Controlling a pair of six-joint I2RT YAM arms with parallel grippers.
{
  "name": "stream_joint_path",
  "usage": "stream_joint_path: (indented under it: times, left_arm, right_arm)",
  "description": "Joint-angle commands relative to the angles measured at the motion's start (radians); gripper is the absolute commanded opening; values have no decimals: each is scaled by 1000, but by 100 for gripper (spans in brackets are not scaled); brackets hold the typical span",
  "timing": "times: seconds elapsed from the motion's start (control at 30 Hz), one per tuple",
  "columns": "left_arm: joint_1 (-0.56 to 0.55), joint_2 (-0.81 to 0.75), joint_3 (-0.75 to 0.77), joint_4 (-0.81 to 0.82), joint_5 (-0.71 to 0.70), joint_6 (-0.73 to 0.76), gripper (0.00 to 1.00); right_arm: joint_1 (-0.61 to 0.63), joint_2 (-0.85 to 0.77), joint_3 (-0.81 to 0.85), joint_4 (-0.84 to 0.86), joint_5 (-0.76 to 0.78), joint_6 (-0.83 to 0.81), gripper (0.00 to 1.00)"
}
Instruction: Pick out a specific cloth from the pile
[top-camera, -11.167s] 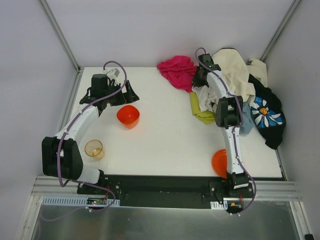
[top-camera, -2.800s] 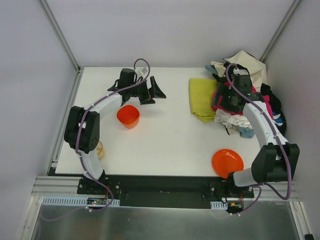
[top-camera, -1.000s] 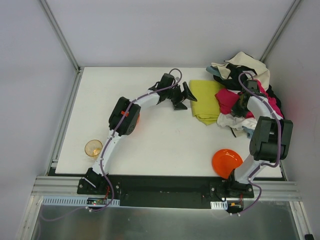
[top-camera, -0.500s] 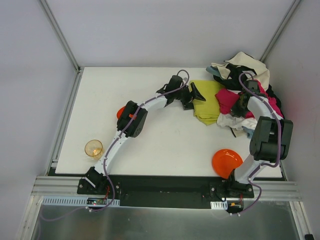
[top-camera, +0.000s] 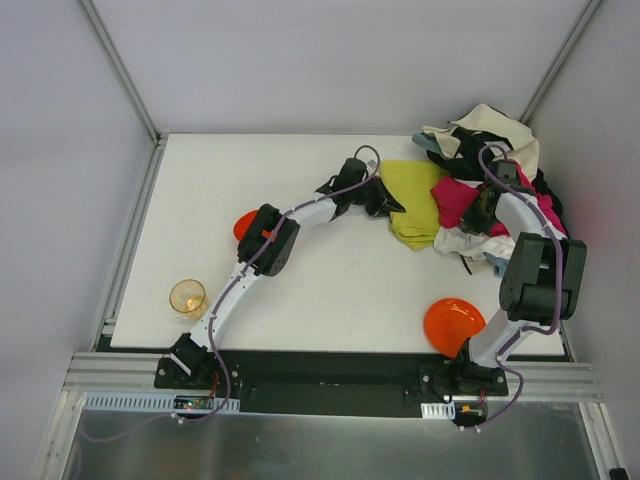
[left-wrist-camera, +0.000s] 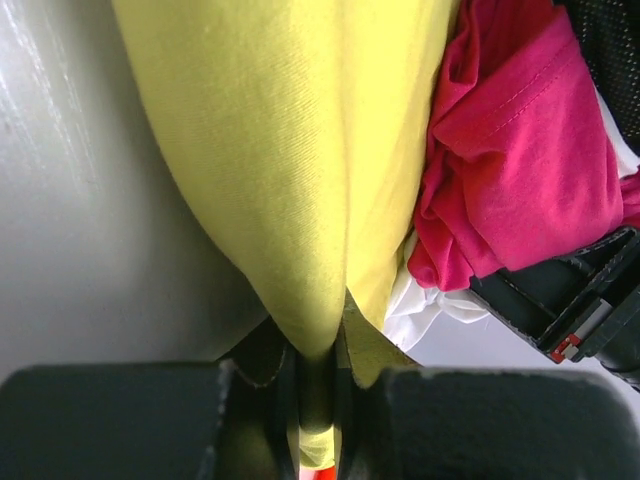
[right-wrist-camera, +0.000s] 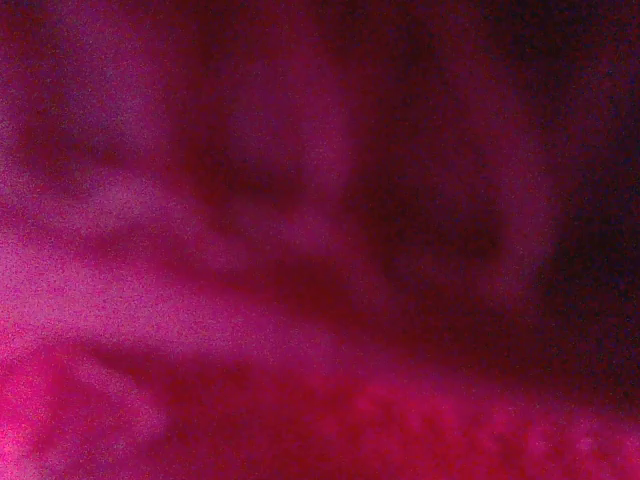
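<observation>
The left gripper (left-wrist-camera: 318, 370) was clamped on a fold of the yellow-green cloth (top-camera: 418, 200). The cloth lay at two o'clock on the table (top-camera: 200, 180), touching the pile (top-camera: 495, 125) at the pile's nine o'clock side. The right gripper (top-camera: 482, 205) sat buried in magenta fabric, and I couldn't tell how its jaws stood. A clear cup (top-camera: 187, 297) stood at eight o'clock, an orange bowl (top-camera: 243, 222) at nine and an orange dish (top-camera: 452, 325) at four. The cup and the dish were empty.

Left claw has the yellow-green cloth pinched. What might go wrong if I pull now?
The left claw pinches only a narrow fold of the plain yellow-green fabric cloth, so it may slip out. That cloth's edge lies against the crumpled magenta-pink cloth, which may drag along with it.
</observation>
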Motion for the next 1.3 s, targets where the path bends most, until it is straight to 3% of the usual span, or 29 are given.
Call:
stream_joint_path:
  times: [0.0, 0.23, 0.53, 1.27]
  left_arm:
    - [-25, -43, -29, 30, -8, 46, 0]
    - [-16, -136, -122, 32, -11, 129, 0]
    - [21, -371, -328, 40, -90, 236, 0]
    - [161, -681, -376, -17, -11, 306, 0]
  right_arm:
    - [-14, -21, -8, 0, -5, 19, 1]
    - [-14, -33, 2, -5, -6, 22, 1]
    - [-16, -52, 19, -22, 29, 6, 1]
    - [-20, -62, 10, -42, 63, -7, 1]
